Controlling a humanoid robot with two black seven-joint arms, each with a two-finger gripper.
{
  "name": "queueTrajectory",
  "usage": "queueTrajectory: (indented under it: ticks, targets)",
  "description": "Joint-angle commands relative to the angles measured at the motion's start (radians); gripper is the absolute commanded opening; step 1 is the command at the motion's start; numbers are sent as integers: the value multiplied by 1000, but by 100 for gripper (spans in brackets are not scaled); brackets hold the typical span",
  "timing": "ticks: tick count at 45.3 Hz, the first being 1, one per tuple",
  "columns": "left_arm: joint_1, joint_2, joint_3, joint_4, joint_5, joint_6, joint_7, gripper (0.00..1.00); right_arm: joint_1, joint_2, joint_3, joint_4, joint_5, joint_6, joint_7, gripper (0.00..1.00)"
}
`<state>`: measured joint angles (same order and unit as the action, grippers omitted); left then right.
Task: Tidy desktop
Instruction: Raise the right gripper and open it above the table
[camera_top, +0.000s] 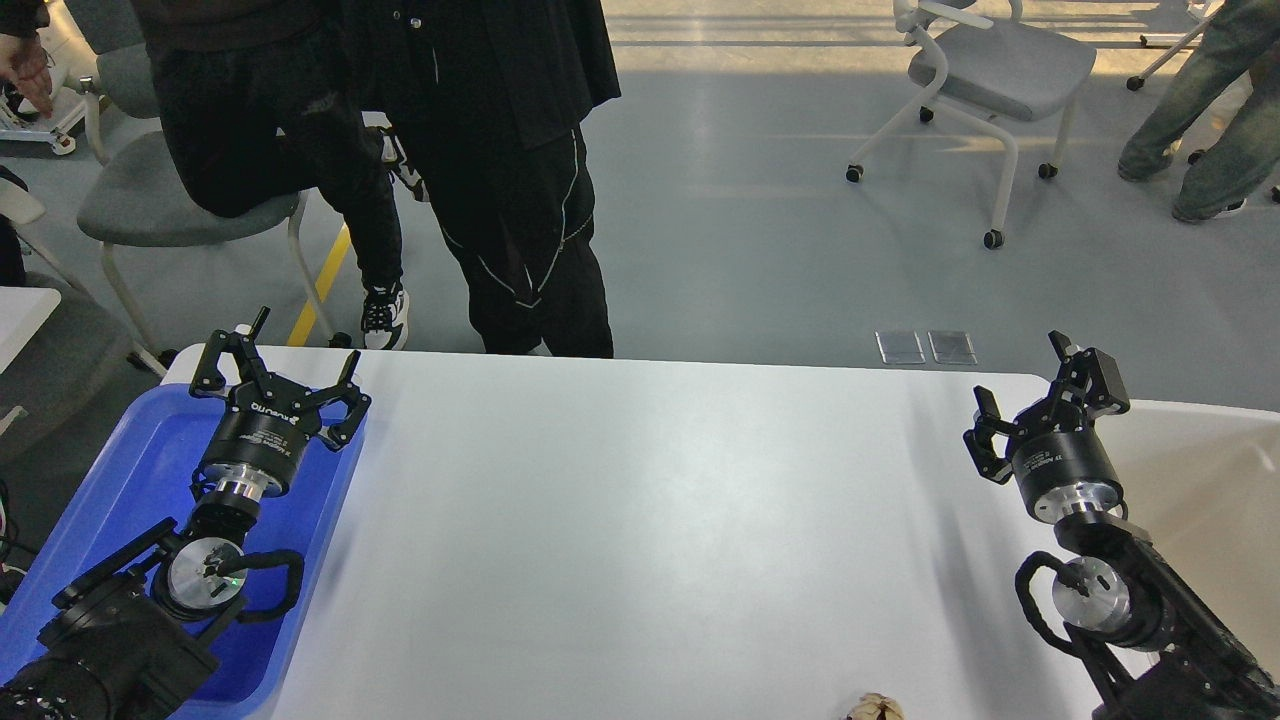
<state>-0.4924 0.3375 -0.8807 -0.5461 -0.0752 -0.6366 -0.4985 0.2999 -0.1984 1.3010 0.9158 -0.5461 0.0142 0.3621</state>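
Note:
The desktop (640, 520) is a wide white tabletop with rounded far corners, filling the lower half of the head view. My left gripper (282, 372) hovers open above the blue tray (120, 480) at the desktop's left side, with nothing between its fingers. Over the right edge, my right gripper (1025, 390) is open and holds nothing. A small crumpled beige object (875, 708) peeks in at the bottom edge, mostly cut off.
A beige-white rimmed bin (1210, 470) stands at the right, beside the right arm. Two people in black (480, 170) stand right behind the far edge. Chairs (1000, 70) and another person's legs are farther back on the grey floor.

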Motion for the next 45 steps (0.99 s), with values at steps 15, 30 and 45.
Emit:
queueTrajectory:
  ticks: [15, 30, 45]
  targets:
    - [-2, 0, 0, 0, 0, 2, 0, 100, -2, -13, -3, 12, 0, 0, -2, 100]
    - [-2, 0, 0, 0, 0, 2, 0, 100, 27, -93, -22, 44, 0, 1, -3, 100]
    - [-2, 0, -1, 0, 0, 2, 0, 100, 56, -125, -28, 55, 2, 3, -31, 100]
